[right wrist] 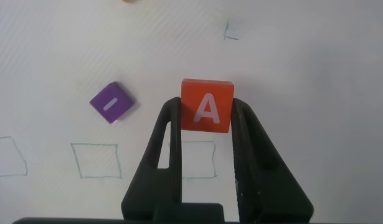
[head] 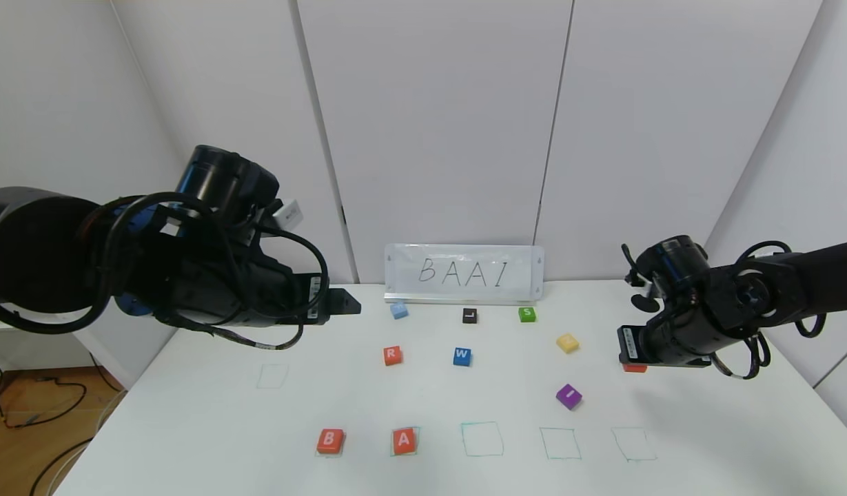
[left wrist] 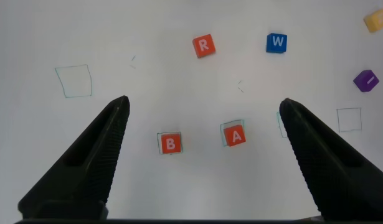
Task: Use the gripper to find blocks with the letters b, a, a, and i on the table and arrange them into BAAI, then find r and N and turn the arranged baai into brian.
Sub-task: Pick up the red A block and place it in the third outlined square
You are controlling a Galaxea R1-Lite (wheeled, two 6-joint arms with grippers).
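Note:
On the white table point(head: 189, 427), an orange-red B block point(head: 330, 441) and an A block point(head: 404, 440) sit in the two leftmost green squares of the front row. My right gripper point(right wrist: 207, 111) is shut on the second orange-red A block point(right wrist: 207, 102) and holds it above the table at the right point(head: 634, 368). The purple I block point(head: 568, 396) lies loose left of that gripper. The orange-red R block point(head: 392, 355) rests mid-table. I read an N on no block. My left gripper point(left wrist: 203, 102) hangs open and empty, high over the table's left.
Three empty green squares point(head: 482, 439) follow the A block in the front row; another square point(head: 272, 375) is at the left. A BAAI sign point(head: 463, 273) stands at the back. Light blue point(head: 398, 310), black L point(head: 470, 315), green S point(head: 527, 314), blue W point(head: 462, 356) and yellow point(head: 567, 342) blocks lie around.

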